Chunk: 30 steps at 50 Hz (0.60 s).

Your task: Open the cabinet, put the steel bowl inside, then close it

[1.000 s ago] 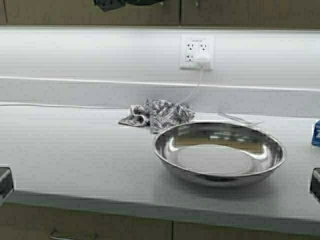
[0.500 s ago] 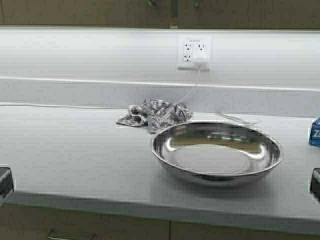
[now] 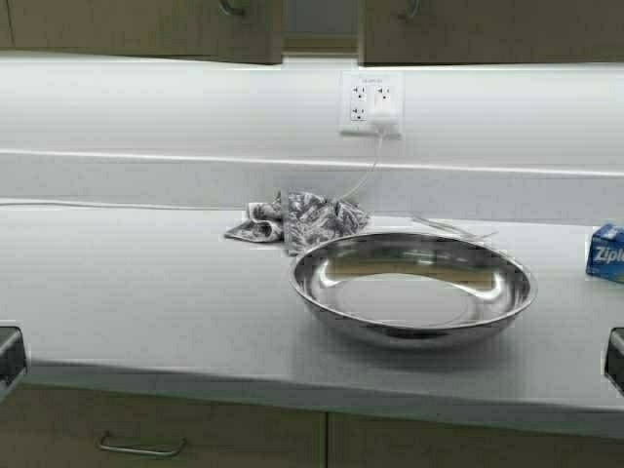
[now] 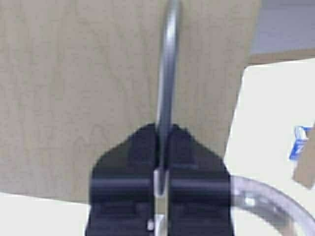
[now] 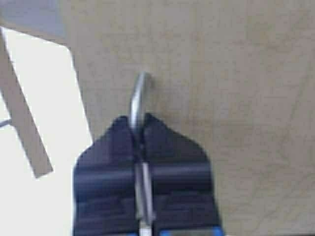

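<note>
With our left gripper [image 4: 162,164] and right gripper [image 5: 141,147] each clamped on a cabinet [image 3: 146,29] handle, the bowl [image 3: 413,289] below looks rigid, light and slippery, best pinched at its rim.

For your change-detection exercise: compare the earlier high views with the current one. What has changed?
The two tan wood-look cabinet doors have parted, showing a gap between them. The left end effector and right end effector clamp the curved metal handles. The robot shifted slightly. The shiny steel bowl stays on the white counter.

The cabinet [image 3: 175,29] doors are cut off by the high view's top edge; both grippers sit outside it.
</note>
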### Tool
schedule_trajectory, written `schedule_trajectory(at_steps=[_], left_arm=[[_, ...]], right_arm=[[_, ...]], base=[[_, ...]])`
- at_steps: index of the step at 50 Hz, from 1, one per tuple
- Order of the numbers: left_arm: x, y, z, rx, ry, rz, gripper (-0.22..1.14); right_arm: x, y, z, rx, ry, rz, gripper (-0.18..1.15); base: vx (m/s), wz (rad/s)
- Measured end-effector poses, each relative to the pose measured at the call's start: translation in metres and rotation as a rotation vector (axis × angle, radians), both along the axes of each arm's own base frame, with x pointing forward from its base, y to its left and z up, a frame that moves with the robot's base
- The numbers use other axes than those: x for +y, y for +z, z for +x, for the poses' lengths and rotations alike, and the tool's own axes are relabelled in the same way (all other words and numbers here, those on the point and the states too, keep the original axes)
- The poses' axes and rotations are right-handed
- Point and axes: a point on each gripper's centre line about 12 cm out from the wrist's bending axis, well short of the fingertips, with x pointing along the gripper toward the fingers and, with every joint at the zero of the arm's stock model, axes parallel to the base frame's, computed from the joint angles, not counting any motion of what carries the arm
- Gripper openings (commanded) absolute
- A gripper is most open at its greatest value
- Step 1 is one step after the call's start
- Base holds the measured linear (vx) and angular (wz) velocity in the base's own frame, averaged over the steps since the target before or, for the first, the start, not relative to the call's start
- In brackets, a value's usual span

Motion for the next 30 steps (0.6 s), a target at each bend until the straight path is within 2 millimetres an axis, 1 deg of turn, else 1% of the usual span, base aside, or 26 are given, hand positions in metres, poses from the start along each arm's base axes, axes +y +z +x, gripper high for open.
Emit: schedule_trajectory(at_steps=[4, 10, 16, 22, 28, 30], left_arm=[[0.012, 0.001, -0.004, 0.014, 0.018, 0.016, 0.03], [0.027, 0.002, -0.004, 0.032, 0.052, 0.046, 0.03], [0.040, 0.002, -0.001, 0.047, 0.089, 0.063, 0.03], [0.050, 0.001, 0.001, 0.062, 0.122, 0.068, 0.03], [0.058, 0.001, 0.001, 0.064, 0.148, 0.069, 0.03], [0.063, 0.001, 0.001, 0.063, 0.164, 0.067, 0.05]], right_arm=[[-0.010, -0.001, -0.006, 0.017, 0.026, -0.010, 0.07], [-0.028, -0.001, -0.008, 0.045, 0.028, -0.024, 0.07], [-0.034, -0.001, -0.010, 0.050, 0.028, -0.033, 0.07], [-0.049, -0.001, -0.006, 0.064, -0.009, -0.038, 0.07], [-0.055, -0.004, -0.006, 0.088, -0.011, -0.042, 0.07], [-0.057, -0.004, -0.005, 0.094, -0.013, -0.042, 0.08]], base=[[-0.10, 0.03], [-0.10, 0.04], [-0.09, 0.04], [-0.11, -0.03], [-0.14, -0.02], [-0.14, -0.04]])
